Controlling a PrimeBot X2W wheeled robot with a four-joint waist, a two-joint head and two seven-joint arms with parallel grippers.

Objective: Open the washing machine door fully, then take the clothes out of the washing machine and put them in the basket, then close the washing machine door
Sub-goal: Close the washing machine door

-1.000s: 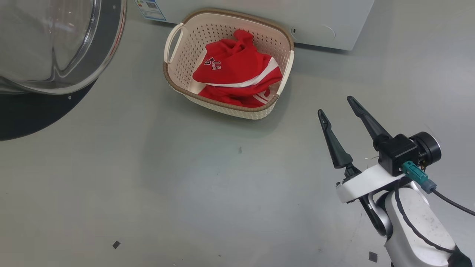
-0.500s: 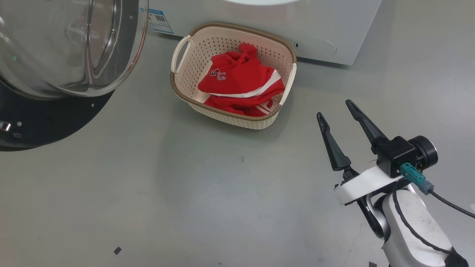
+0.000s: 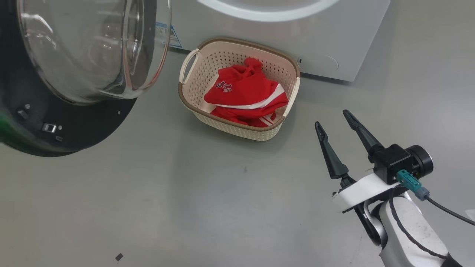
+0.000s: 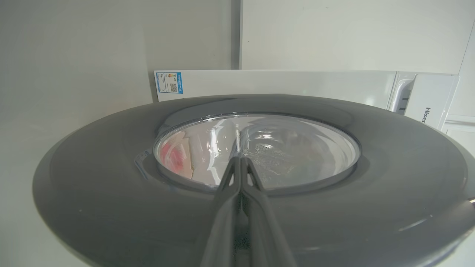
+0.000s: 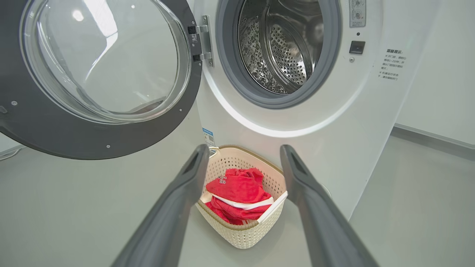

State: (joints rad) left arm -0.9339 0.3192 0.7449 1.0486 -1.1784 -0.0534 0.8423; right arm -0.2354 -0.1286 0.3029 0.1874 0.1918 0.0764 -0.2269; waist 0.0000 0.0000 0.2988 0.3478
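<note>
Right gripper (image 3: 331,118): lower right of the head view, on a pale forearm, its two long dark fingers spread wide with nothing between them, poised above the grey floor (image 3: 185,207) and well apart from all else; in the right wrist view the same gripper (image 5: 243,148) frames the basket between its fingers. Small dark scrap (image 3: 119,256): lying on the floor at the near edge. Left gripper (image 4: 240,161): fingers pressed tight together, holding nothing, lying across the outer face of the washing machine door (image 4: 111,178) with the tips over its glass window; contact with the door cannot be told. Washing machine door, further views (image 3: 74,137) (image 5: 55,133): standing open, swung out to the left of the opening on its hinge (image 5: 202,42), clear bowl bulging from the wide black rim. Basket (image 3: 237,130) (image 5: 241,234): cream, perforated, brown rim, on the floor right at the foot of the machine below the opening. Clothes (image 3: 245,96) (image 5: 237,193): red with white stripes and white lettering, heaped inside the basket. Washing machine (image 3: 334,37) (image 5: 297,122) (image 4: 278,83): white front-loader behind the basket, grey gasket (image 5: 230,74) ringing the perforated steel drum (image 5: 282,48), blue sticker (image 4: 169,82) at its lower corner.
</note>
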